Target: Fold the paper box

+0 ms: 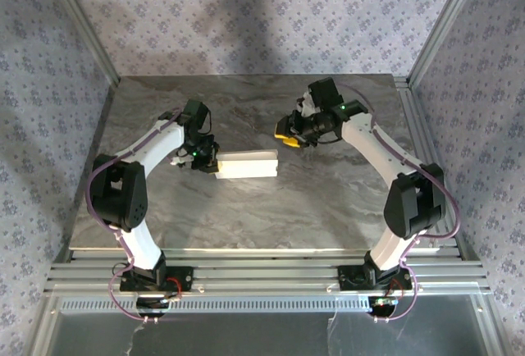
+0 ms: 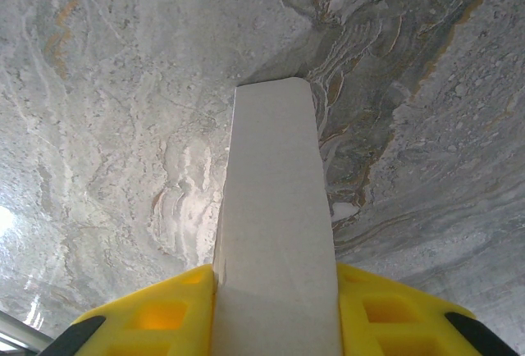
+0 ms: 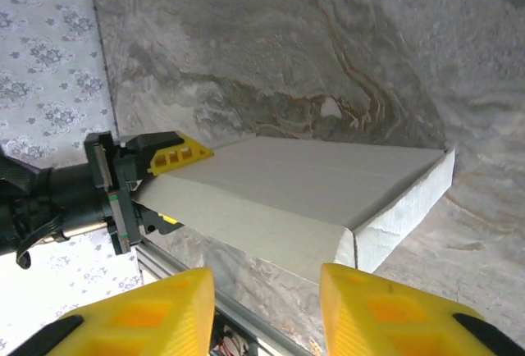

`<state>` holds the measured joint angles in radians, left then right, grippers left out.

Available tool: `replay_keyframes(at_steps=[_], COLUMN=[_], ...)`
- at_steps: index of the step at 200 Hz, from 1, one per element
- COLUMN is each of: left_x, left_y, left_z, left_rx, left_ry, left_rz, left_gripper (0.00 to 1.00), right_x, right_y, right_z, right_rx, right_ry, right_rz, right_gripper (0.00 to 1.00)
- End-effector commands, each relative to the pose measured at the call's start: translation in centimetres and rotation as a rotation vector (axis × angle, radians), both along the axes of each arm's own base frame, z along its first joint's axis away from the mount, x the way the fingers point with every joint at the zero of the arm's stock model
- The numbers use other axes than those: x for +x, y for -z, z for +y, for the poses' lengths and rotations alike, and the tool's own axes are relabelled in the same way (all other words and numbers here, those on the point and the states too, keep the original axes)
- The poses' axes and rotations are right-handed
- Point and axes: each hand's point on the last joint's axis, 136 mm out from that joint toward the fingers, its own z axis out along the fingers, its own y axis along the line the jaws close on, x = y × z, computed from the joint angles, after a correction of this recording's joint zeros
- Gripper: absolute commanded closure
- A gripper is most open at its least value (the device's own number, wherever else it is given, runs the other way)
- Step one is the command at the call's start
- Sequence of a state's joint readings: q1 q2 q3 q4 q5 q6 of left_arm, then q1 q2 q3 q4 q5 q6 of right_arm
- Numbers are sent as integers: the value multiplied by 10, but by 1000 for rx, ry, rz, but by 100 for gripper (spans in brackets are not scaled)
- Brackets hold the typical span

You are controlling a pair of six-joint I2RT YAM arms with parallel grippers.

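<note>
Grippers are numbering two, one on each of the two arms, and one box (image 1: 246,164) is sitting on the one table (image 1: 328,208). Each gripper is carrying two yellow fingers.

From above, the box is lying left of the table's centre, its long side running left to right, between the two grippers. It is showing as a long, shallow, open tray of white card. Its broad inner face is looking plain and smooth. In the right wrist view the box (image 3: 303,188) is showing a low end wall with a faintly grainy surface, and a thin seam is running across the near corner where one panel is overlapping another. In the left wrist view the box (image 2: 275,225) is stretching away as a narrow white strip over the grey marbled tabletop. Whether its whole underside is resting on the table is hard to tell.

The left gripper (image 1: 209,162) is pinching the box's left end. Its wrist view is showing the left gripper (image 2: 275,298) with a finger pressing on either side of the card, and the right wrist view is catching it (image 3: 168,159) at the box's far end.

The right gripper (image 1: 285,137) is hanging just beyond the box's right end, apart from it. In its own view the right gripper (image 3: 267,298) is standing spread, with bare space between its fingers (image 3: 385,307).
</note>
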<state>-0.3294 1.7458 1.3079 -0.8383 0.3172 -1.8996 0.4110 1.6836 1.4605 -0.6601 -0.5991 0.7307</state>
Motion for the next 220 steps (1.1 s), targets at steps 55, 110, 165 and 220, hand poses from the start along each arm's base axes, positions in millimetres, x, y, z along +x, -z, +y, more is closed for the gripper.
replay_keyframes(at_steps=[55, 110, 165, 220], left_x=[-10, -9, -9, -11], left_y=[8, 7, 8, 9], left_z=[10, 10, 10, 12], left_rx=[63, 67, 65, 67], left_ry=[12, 9, 6, 11], left_rz=[19, 16, 17, 21], left_gripper=[73, 73, 73, 73], right_x=[-11, -24, -30, -35], right_y=[38, 55, 68, 84], right_z=[5, -1, -5, -13], right_rx=[22, -12, -55, -133], right_ry=[23, 10, -3, -23], right_rz=[151, 175, 173, 169], right_gripper=[70, 77, 81, 83])
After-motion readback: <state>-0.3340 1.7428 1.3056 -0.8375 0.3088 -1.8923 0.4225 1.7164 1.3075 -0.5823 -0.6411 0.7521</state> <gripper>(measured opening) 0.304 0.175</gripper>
